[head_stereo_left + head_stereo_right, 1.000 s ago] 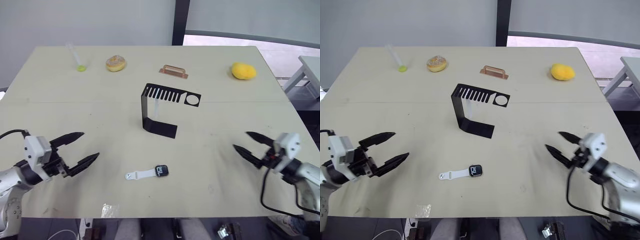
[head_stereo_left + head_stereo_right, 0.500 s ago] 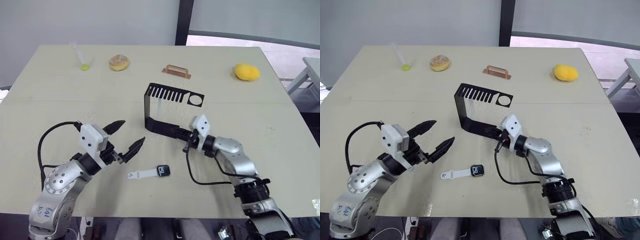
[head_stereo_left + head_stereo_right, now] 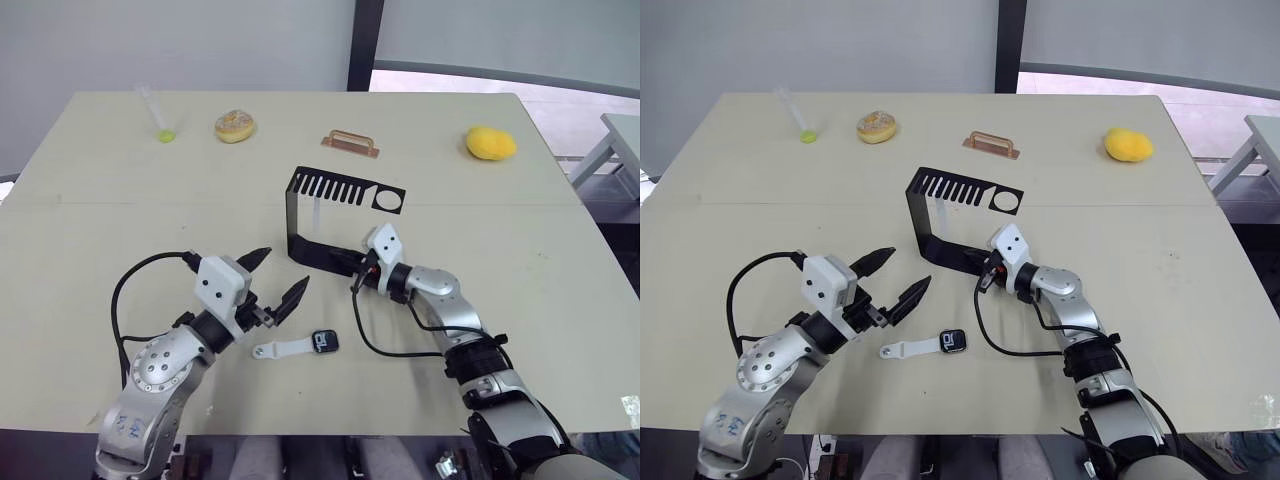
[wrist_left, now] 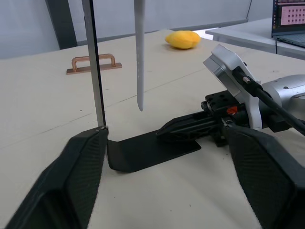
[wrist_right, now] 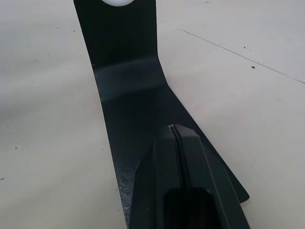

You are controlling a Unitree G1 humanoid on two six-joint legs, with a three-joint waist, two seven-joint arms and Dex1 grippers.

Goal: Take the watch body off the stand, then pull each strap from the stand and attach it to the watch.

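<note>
The black stand [image 3: 296,215] is upright mid-table, and one white strap [image 4: 139,52] hangs from its comb slots. In front of it the watch body [image 3: 323,341] lies flat on the table, with the other white strap [image 3: 280,350] joined to its left side. My right gripper [image 5: 174,128] is shut, and its tips rest on the stand's flat foot [image 3: 322,256]. My left gripper [image 3: 274,278] hovers open just left of the watch, above the strap, with nothing between its fingers. It points at the stand's foot [image 4: 143,152].
Along the far side of the table sit a clear tube with a green tip [image 3: 158,115], a doughnut [image 3: 235,126], a copper handle [image 3: 350,143] and a yellow fruit [image 3: 490,143]. The near table edge lies close below the watch.
Both arms came in from the table's sides. The right gripper shut and settled on the stand's foot. The left gripper moved up beside the watch and its jaws narrowed a little.
</note>
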